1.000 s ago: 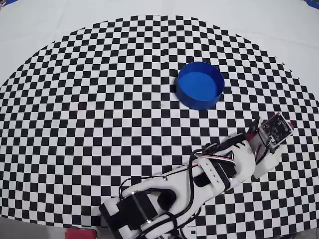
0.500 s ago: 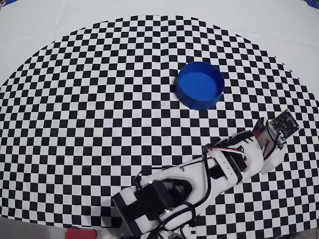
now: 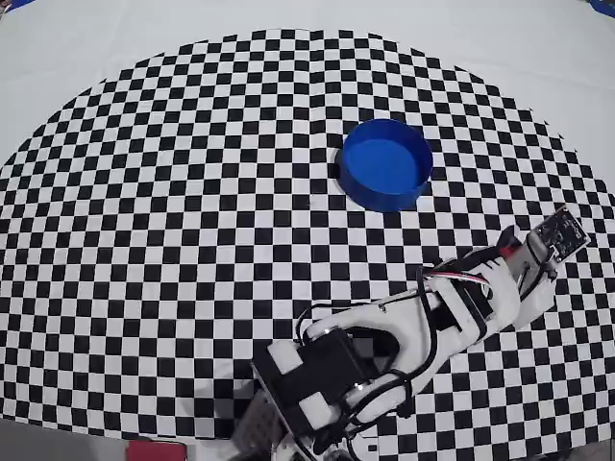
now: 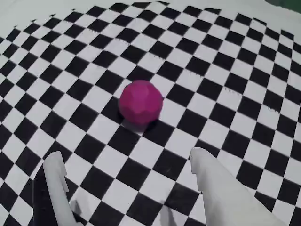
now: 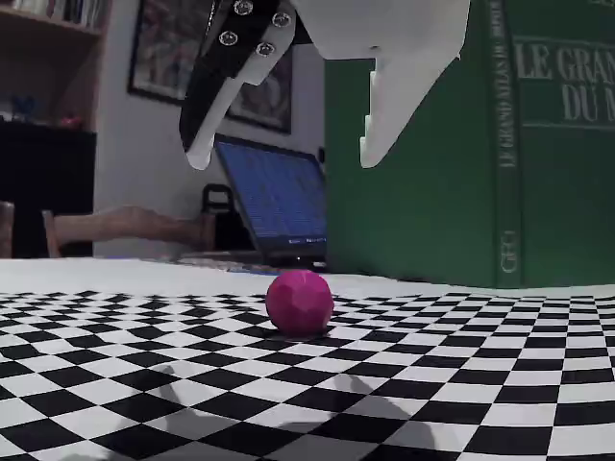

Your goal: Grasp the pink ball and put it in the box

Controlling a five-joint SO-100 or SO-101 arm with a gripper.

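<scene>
The claw (image 5: 279, 154) was seen spread wide and empty, held above the pink ball (image 5: 299, 302) without touching it. The ball was seen resting on the checkered surface (image 4: 225, 70), just ahead of the claw tips in the wrist view, roughly centred between them. The box (image 3: 384, 164) was seen upright on the checkers in the overhead view, well apart from the arm's end. A green book (image 5: 480, 144) and a laptop (image 5: 279, 202) were seen behind.
</scene>
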